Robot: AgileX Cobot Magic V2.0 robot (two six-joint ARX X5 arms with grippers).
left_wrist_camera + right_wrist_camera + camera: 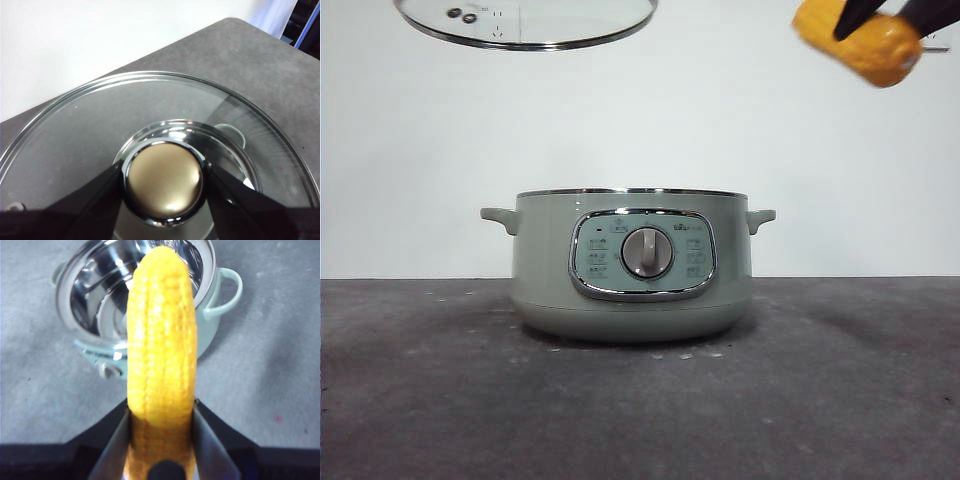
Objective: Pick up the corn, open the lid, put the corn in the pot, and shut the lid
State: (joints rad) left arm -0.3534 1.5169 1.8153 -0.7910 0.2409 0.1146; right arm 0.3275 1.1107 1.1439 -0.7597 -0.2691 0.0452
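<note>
Sage-green pot [632,268] standing uncovered on the dark grey table [420,400], control panel with silver dial [647,252] facing the front camera, one small handle at each side. Clear glass lid [525,22] with steel rim held high above and to one side of the pot, well clear of its rim. Left gripper [163,181] clamped on the lid's knob [164,181], one black jaw pressed against each side; knob appearing golden-brown under a chrome collar in the left wrist view, pot visible through the glass below. Yellow-orange corn [860,38] held aloft near the opposite upper corner of the front view, tilted, off to the side of the pot. Right gripper [161,427] closed on the corn [161,355], jaws flanking the cob near one end, the rest projecting forward toward the open pot [220,305] with its shiny steel interior [95,295] exposed.
</note>
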